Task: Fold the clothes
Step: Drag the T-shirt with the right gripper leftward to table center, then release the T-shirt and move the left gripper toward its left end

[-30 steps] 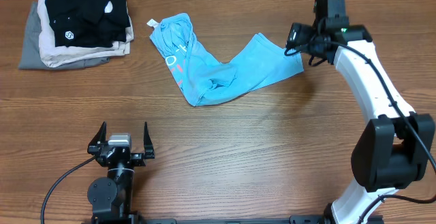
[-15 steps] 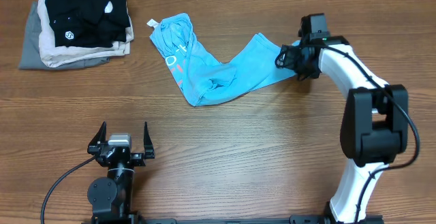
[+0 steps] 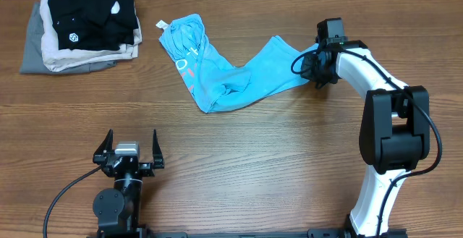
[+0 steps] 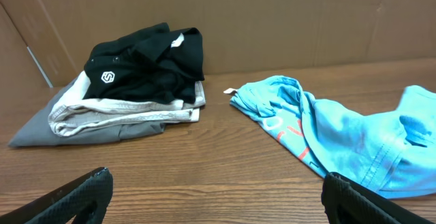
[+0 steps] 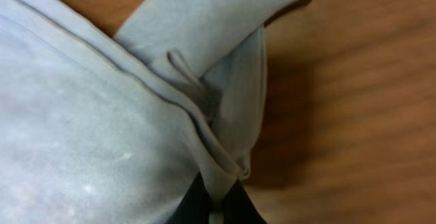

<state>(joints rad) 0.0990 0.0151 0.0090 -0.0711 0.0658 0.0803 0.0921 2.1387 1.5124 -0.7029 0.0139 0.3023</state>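
The clothes, a light sky-blue T-shirt (image 3: 224, 71), lie crumpled in a V shape on the far middle of the table, with a white neck tag and pink-red lettering on the left part. The shirt (image 4: 327, 132) fills the right of the left wrist view. My right gripper (image 3: 312, 64) sits at the shirt's right end, shut on a fold of its hem (image 5: 221, 159); the cloth is pinched between the dark fingers (image 5: 191, 207). My left gripper (image 3: 132, 147) rests open near the front left, far from the shirt, with nothing between its fingertips (image 4: 85, 190).
A stack of folded garments (image 3: 83, 24), black with a white logo on top of beige and grey, lies at the back left corner. A brown cardboard wall (image 4: 272, 20) stands behind the table.
My right gripper came down and left onto the shirt's right end and closed on the hem. The left arm stayed still.
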